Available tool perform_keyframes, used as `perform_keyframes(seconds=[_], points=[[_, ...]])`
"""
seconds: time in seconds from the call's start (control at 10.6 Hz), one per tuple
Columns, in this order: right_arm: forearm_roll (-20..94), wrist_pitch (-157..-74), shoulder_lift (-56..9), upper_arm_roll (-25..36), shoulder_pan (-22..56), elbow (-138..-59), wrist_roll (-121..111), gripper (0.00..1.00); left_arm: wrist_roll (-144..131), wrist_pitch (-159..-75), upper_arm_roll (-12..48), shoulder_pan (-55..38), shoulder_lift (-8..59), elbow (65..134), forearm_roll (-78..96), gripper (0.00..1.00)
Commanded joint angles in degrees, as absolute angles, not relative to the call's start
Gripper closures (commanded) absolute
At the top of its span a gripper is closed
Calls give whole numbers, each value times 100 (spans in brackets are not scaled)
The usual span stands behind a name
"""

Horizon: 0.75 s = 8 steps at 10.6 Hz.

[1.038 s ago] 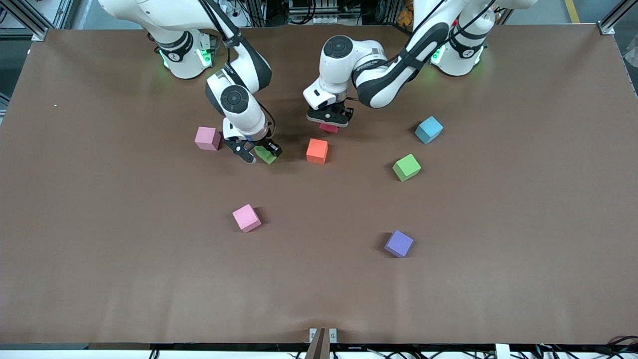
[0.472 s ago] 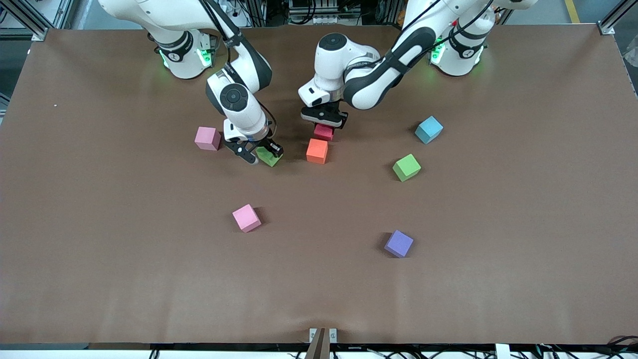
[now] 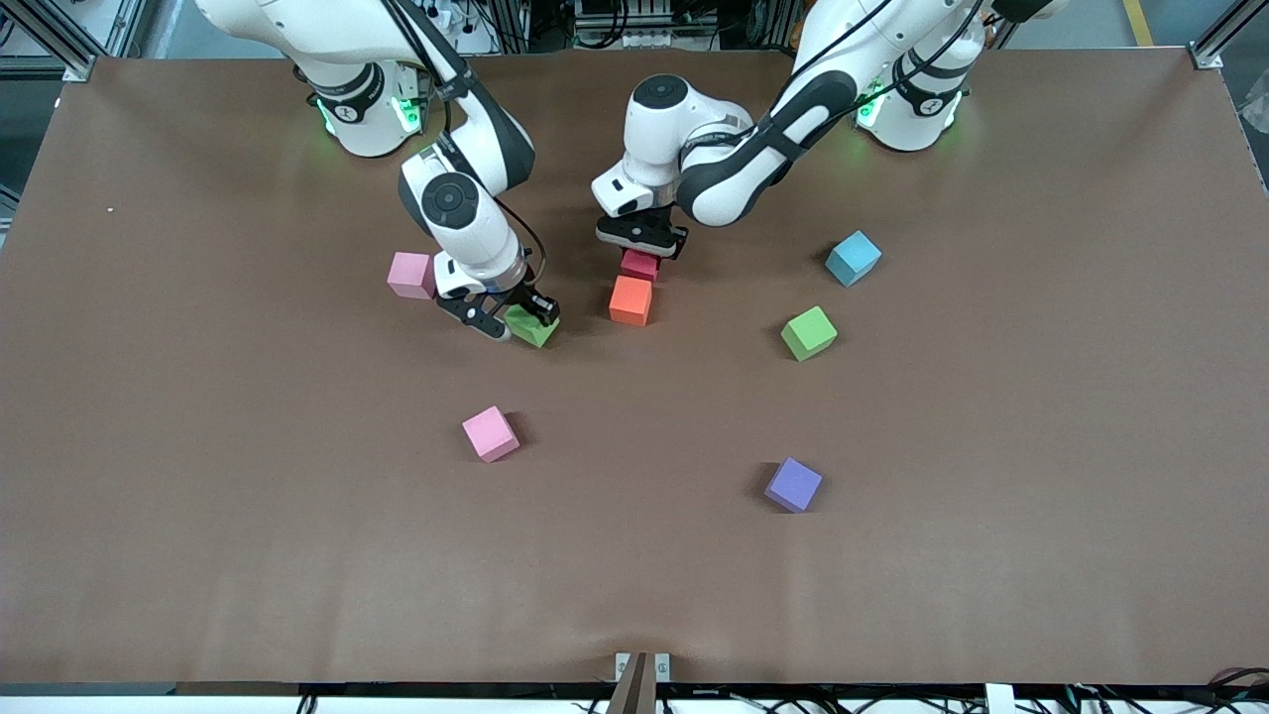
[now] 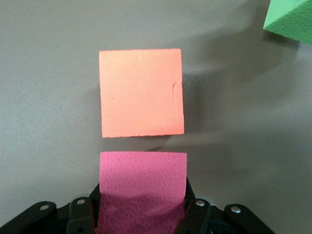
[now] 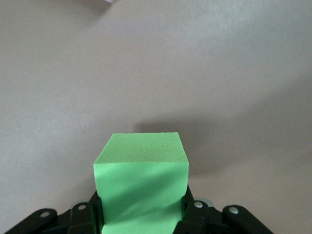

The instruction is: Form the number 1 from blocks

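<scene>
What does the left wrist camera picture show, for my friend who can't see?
The left gripper is shut on a crimson red block, holding it just beside an orange block on the brown table, with a small gap between them. A corner of a green block peeks in at the edge.

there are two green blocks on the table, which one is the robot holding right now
The green block beside the orange block, clamped in the right gripper. The other green block sits untouched near the light blue cube.
</scene>
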State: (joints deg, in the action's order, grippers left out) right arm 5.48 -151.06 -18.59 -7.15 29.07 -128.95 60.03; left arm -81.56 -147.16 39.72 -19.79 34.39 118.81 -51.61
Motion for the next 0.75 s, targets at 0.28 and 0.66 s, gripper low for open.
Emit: perform_keyframes(seconds=[0.28, 0.66], points=[[580, -14566, -1802, -580, 2830, -12219, 4336, 100, -8367, -14757, 3911, -2092, 3621, 11655, -5370, 100], [571, -13983, -1872, -352, 2821, -11602, 3553, 100, -8262, -14757, 3788, -2074, 3621, 11654, -5379, 95]])
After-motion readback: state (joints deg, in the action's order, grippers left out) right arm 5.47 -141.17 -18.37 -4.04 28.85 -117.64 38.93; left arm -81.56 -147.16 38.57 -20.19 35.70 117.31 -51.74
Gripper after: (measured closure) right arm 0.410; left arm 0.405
